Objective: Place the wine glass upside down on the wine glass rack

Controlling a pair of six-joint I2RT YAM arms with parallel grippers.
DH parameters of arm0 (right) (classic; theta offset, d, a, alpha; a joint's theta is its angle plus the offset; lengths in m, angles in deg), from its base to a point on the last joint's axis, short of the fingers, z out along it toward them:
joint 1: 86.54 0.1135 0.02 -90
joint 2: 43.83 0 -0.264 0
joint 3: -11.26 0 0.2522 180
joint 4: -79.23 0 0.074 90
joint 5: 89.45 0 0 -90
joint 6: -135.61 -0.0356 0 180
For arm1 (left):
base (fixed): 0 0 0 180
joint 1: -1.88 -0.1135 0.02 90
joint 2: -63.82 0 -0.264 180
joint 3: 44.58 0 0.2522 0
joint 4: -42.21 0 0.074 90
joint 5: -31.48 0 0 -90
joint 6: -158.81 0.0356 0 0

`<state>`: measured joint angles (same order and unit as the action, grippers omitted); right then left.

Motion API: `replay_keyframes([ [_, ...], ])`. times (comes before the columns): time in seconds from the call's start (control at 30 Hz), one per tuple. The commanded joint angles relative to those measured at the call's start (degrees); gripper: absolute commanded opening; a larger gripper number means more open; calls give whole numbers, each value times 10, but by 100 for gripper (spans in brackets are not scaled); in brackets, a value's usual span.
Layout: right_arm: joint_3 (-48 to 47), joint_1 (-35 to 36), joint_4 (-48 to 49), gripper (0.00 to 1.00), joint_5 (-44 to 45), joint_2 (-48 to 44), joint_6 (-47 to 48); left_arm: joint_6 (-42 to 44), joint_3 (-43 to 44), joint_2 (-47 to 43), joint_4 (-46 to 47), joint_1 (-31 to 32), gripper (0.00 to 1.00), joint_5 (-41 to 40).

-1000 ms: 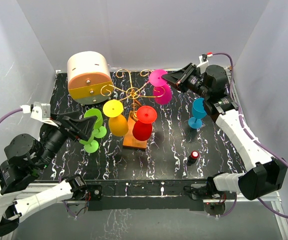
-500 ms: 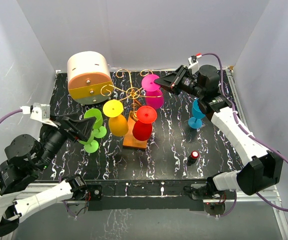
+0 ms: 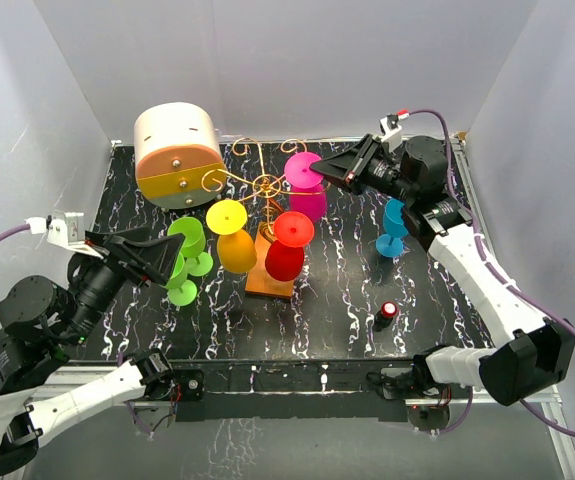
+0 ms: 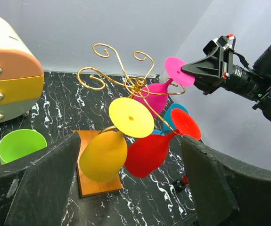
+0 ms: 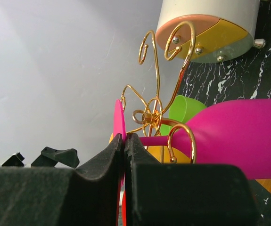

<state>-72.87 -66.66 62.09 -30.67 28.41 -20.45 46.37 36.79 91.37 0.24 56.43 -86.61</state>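
Observation:
The gold wire wine glass rack stands on its orange base mid-table. A yellow glass and a red glass hang on it upside down. My right gripper is shut on the foot disc of the magenta wine glass. Its stem lies in a gold scroll arm and its bowl hangs down. My left gripper is open and empty, its fingers high at the left of the rack, beside a green glass.
A cream-and-orange drum-shaped box stands at the back left. A blue glass stands upright on the black marbled table right of the rack. A small black-and-red object lies at the front right. White walls enclose the table.
My right gripper has moved the magenta glass slightly left at a scroll arm of the rack. My left arm has drawn back slightly towards the near left.

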Motion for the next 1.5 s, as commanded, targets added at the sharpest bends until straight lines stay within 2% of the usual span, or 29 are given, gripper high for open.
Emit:
replay_keyframes([
  [0.0, 7, -1, 7, 0, 21, -33, 13, 2, 6, 11, 5, 1, 86, -9],
  [0.23, 15, -1, -2, 0, 15, -52, 11, 2, 4, 15, 3, 1, 86, -14],
  [0.63, 7, -1, -57, 0, 101, -81, 51, 2, -3, 16, 2, 1, 87, -21],
  [1.23, -25, -1, -45, 0, 103, -27, 70, -2, -13, 15, -9, 2, 87, -32],
  [1.37, -26, -1, -44, 4, 102, -24, 79, 3, -24, 19, -18, 2, 87, -54],
  [1.47, -34, -1, -52, 11, 105, -20, 91, 5, -27, 25, -26, 1, 87, -63],
])
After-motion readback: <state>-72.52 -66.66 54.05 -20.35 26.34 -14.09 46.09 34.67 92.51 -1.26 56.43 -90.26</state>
